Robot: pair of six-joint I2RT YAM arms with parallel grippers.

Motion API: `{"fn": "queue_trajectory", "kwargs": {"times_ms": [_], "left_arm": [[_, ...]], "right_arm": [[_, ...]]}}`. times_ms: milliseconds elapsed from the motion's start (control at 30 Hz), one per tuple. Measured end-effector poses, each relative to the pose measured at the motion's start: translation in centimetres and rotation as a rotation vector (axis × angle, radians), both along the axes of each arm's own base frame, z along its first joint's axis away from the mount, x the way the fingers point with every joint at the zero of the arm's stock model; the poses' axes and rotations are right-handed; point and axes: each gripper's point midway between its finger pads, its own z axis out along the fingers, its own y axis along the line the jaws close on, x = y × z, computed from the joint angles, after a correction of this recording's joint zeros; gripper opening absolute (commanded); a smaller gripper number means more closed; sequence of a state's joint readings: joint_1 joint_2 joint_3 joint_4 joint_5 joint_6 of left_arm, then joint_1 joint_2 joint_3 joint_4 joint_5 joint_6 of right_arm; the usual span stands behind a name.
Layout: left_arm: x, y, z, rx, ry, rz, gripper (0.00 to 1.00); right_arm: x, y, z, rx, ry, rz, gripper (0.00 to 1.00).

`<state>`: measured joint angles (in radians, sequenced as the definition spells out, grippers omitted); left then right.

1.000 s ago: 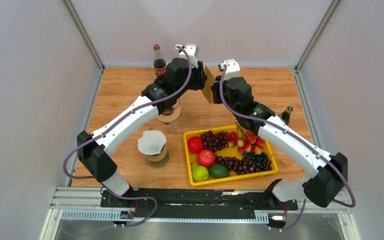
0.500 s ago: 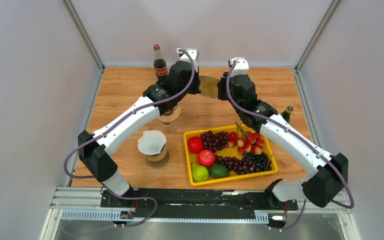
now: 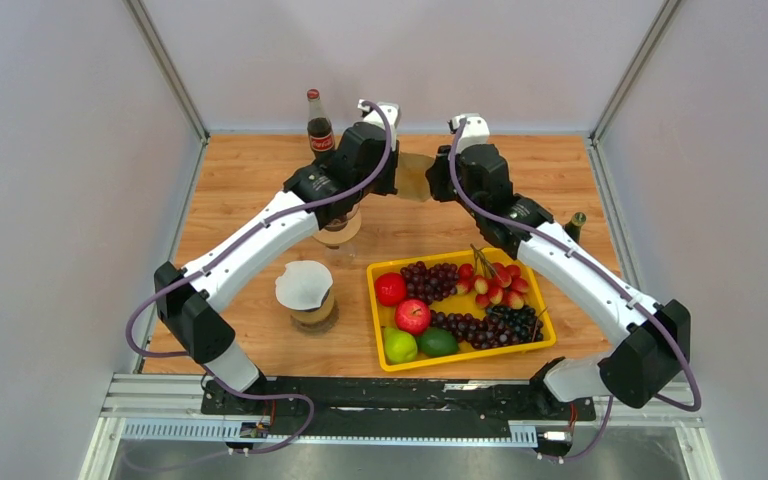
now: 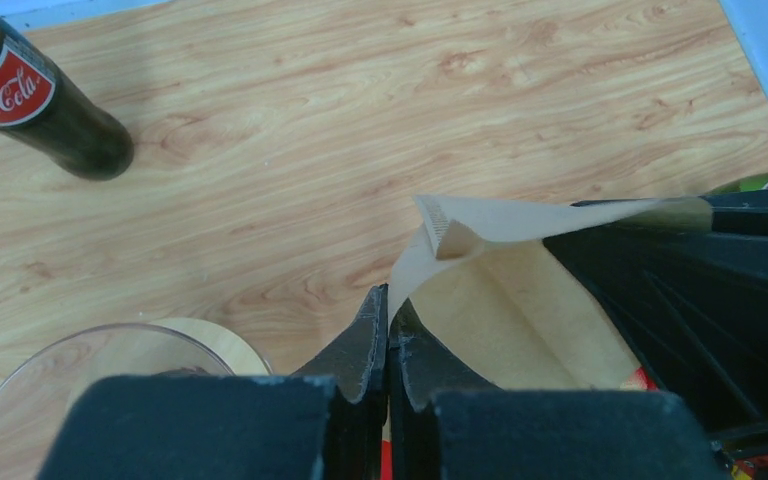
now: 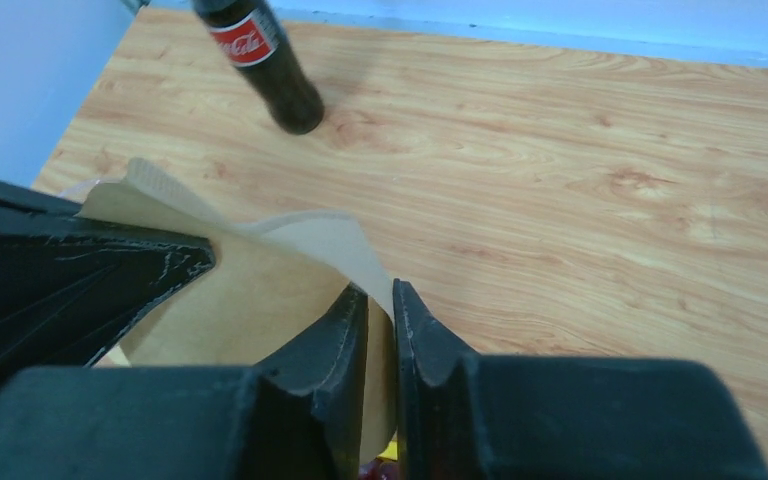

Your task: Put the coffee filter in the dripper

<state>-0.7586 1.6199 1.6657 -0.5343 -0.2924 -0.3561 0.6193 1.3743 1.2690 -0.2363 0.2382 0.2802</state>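
Wooden table (image 3: 250, 170), pale grey walls (image 3: 50, 150)

Two bottles (image 3: 318, 125) (image 3: 573, 228), two paper filters (image 3: 412, 177) (image 3: 303, 284), one yellow tray (image 3: 384, 320).

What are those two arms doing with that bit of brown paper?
A brown coffee filter hangs in the air between the robot's two grippers. The left gripper is pinched shut on one edge. The right gripper has its fingers slightly apart around the other edge; whether they grip it is unclear. The filter is not yet in the glass dripper below.
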Motion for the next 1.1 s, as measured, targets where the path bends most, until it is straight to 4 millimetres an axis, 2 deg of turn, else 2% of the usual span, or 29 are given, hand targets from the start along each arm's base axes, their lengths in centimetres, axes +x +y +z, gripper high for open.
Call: {"fn": "queue_trajectory", "kwargs": {"times_ms": [100, 167, 400, 733, 900, 1100], "left_arm": [[-0.3, -0.1, -0.3, 0.003, 0.017, -0.015, 0.0], [-0.5, -0.2, -0.2, 0.0, 0.025, -0.021, 0.0], [-0.8, -0.9, 0.6, -0.034, 0.028, -0.051, 0.0], [-1.1, -1.3, 0.6, -0.041, 0.062, -0.062, 0.0], [-1.0, -1.1, 0.5, -0.031, 0.065, -0.049, 0.0], [-0.7, -0.6, 1.2, -0.02, 0.046, -0.025, 0.0]], "right_arm": [[-0.4, 1.2, -0.5, -0.014, 0.01, 0.088, 0.36], [-0.7, 1.9, -0.9, -0.023, 0.017, 0.136, 0.43], [-0.7, 2.8, -0.4, -0.023, -0.013, 0.191, 0.53], [0.2, 3.5, 1.3, -0.021, -0.119, 0.141, 0.44], [0.8, 3.0, 0.2, -0.061, -0.105, 0.094, 0.42], [1.5, 1.5, -1.8, -0.135, -0.065, 0.016, 0.27]]}}
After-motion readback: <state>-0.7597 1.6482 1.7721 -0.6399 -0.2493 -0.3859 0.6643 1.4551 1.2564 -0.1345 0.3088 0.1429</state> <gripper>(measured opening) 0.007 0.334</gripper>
